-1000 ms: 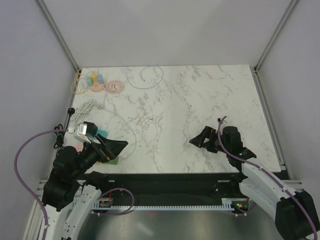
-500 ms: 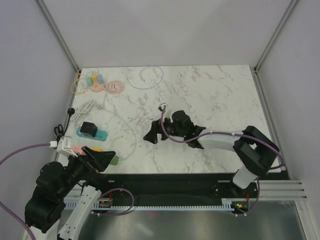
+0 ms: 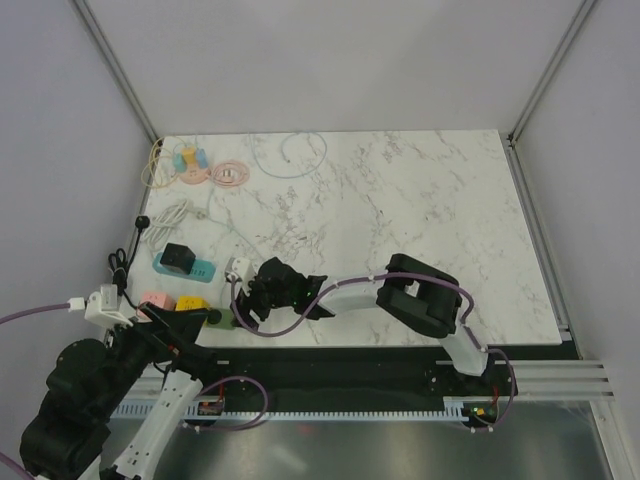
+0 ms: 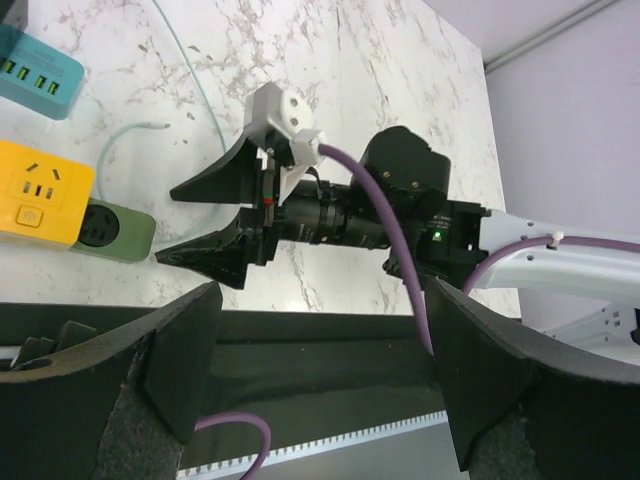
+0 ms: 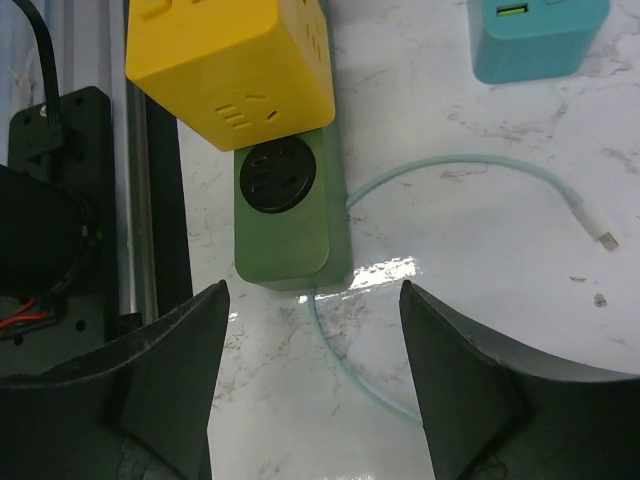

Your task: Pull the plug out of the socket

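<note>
Having swung left, right end effector (image 4: 170, 224) (jaws apart) nears green socket (image 5: 290, 215).

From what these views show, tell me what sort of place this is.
Probably a robot test cell in a lab: a marble-look table boxed in by plain walls on metal posts, a left arm and right arm mounted at its edge, a teal strip and green strip laid out.

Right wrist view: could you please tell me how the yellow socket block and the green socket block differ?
The yellow socket block is bright and wider; the green socket block is dull and narrower. The green one has a round black insert on top, while the yellow one shows small slots on its side. The yellow one sits on top of the green one, which lies on the marble table.
</note>
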